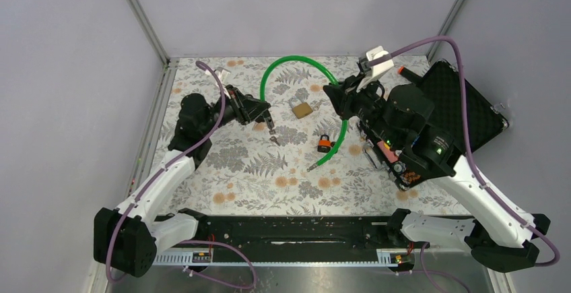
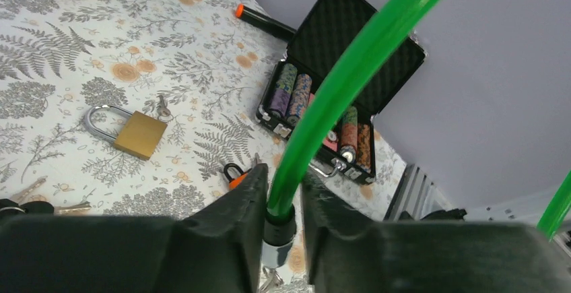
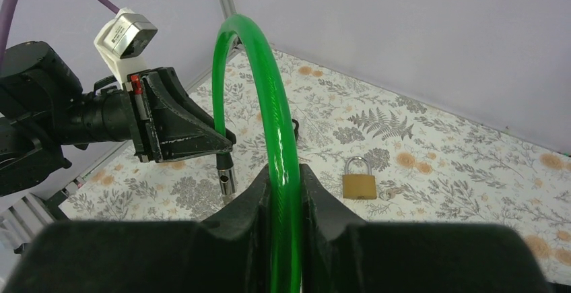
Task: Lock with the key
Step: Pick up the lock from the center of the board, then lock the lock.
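Two grips on one green cable (image 1: 296, 58): near its metal-tipped end, pinched between the drawn-in fingers of the left gripper (image 2: 281, 178), tip pointing down past the fingertips and clear of the table (image 1: 222, 192); farther round the arc, clamped mid-length in the right gripper (image 3: 284, 172), jaws tight on both sides. Ahead of and below the right gripper, flat on the fern-print cloth, a brass padlock (image 3: 359, 184) with a small key (image 3: 394, 190) just beside it, well apart from either set of fingers. Between the two grippers and nearer the arm bases, a little orange padlock (image 1: 325, 143), close by the cable's free end. Judged an early step: cable secured at two places, no key in either gripper, the free end not yet joined to any lock. Next, by this reading, bringing the free end round to meet its lock, then freeing one gripper for the key, a job calling for a fine, low pinch on a thin flat thing lying against the cloth. No telling the intended lock from these views.
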Robot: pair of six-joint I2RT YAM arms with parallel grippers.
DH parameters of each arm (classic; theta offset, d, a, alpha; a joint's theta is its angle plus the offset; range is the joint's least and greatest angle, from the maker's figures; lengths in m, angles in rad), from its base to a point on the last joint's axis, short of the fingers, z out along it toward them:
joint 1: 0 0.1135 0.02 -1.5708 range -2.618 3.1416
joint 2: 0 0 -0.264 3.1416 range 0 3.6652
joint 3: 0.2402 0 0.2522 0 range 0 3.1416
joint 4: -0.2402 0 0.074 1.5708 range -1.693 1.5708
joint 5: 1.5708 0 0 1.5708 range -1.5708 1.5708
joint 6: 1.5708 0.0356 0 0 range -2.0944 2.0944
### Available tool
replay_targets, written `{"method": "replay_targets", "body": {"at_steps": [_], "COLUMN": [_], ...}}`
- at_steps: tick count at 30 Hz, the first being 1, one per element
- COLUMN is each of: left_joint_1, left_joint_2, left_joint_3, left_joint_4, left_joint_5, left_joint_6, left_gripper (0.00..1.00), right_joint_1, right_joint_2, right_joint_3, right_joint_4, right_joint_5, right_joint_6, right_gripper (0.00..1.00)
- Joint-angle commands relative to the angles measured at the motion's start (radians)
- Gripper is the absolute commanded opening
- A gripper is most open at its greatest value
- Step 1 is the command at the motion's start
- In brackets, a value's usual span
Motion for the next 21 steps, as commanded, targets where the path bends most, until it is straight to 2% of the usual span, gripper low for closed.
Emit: {"method": "replay_targets", "body": {"at_steps": [1,2,3,6,12,16,18,21], "left_joint_1": [-0.007,-0.008,-0.007,-0.008,-0.008,-0.008,-0.008,-0.008], "left_joint_2": [0.024,0.027,0.029,0.021,-0.062,-0.119,-0.144,-0.175], "left_joint_3": [0.042,0.042,0.043,0.038,0.042,0.061,0.072,0.086], "left_joint_4": [0.083,0.087,0.089,0.115,0.116,0.089,0.067,0.041], "left_joint_5": [0.063,0.065,0.065,0.063,-0.028,-0.111,-0.168,-0.269], "left_joint_6": [-0.013,-0.017,-0.026,-0.047,-0.006,0.023,0.041,0.067], "left_gripper": [0.11,0.01,0.0,0.0,0.0,0.0,0.0,0.0], "right_joint_1": [0.0,0.0,0.001,0.0,0.0,0.0,0.0,0.0], "right_joint_2": [0.002,0.009,0.014,0.025,-0.002,-0.022,-0.035,-0.065], "right_joint_3": [0.066,0.067,0.065,0.042,-0.085,-0.131,-0.158,-0.222], "right_joint_4": [0.092,0.091,0.089,0.085,0.154,0.179,0.193,0.229], "right_joint_5": [0.042,0.043,0.046,0.075,0.078,0.056,0.046,0.036], "right_joint_6": [0.054,0.056,0.058,0.064,0.051,0.052,0.055,0.067], "right_gripper": [0.0,0.0,0.0,0.0,0.14,0.29,0.42,0.5]}}
